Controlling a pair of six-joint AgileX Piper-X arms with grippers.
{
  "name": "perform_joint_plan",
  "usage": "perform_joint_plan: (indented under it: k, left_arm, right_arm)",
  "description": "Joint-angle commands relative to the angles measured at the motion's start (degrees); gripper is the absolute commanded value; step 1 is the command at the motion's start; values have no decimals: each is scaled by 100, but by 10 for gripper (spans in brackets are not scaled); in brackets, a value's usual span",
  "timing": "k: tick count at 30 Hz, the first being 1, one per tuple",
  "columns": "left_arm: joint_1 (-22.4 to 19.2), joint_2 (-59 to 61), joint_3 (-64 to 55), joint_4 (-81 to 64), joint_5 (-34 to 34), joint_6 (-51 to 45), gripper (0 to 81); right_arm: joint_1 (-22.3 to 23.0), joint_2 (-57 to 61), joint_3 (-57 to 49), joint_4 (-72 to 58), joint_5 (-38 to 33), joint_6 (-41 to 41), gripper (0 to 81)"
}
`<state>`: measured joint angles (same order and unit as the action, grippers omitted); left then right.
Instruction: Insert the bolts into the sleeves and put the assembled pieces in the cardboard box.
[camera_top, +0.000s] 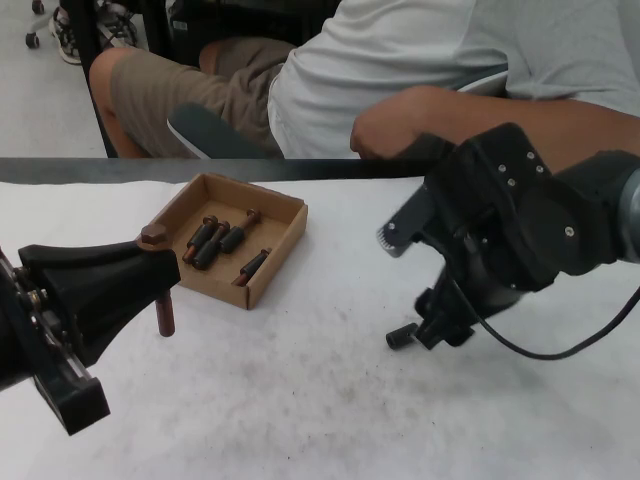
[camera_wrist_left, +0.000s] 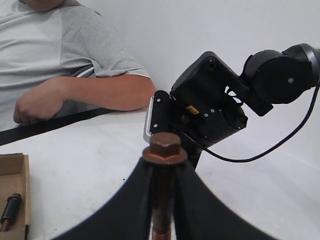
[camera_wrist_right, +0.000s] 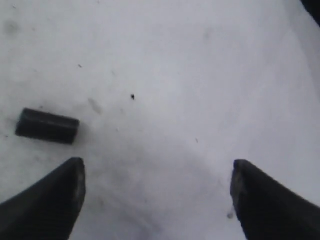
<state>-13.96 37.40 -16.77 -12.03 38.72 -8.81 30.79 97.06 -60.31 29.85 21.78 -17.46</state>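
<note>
High view: rust-brown hex-head metal bolt (camera_top: 165, 312) clamped upright, head up, in the closed black left gripper (camera_top: 155, 268), just beside the near-left corner of the shallow brown cardboard box (camera_top: 262, 282); several dark assembled pieces (camera_top: 215, 242) lying inside; short black cylindrical sleeve (camera_top: 402, 337) lying flat on the white bench (camera_top: 300, 400), well apart from the box on its right, just beside the black right gripper (camera_top: 437, 325), on that gripper's box side. Left wrist view: bolt pinched between both fingers, standing upright, the right arm beyond. Right wrist view: fingers spread wide, nothing between them; sleeve outside one finger, long axis roughly along the line joining the fingertips. Likely calls for a sideways shift and a wrist turn before closing; right arm far nearer.
</note>
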Motion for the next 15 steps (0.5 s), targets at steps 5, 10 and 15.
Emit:
perform_joint_plan:
  k: [5,10,15]
  left_arm:
    - [-24,-23,1,-61,38,25,8]
    - [-24,-23,1,-61,38,25,8]
    - [-24,-23,1,-61,38,25,8]
  right_arm:
    - [64,-68,-54,1061,382,844,744]
    - [137,-82,-320,967,-949,1682,744]
    - [161,-82,-1349,744,-692,1544,744]
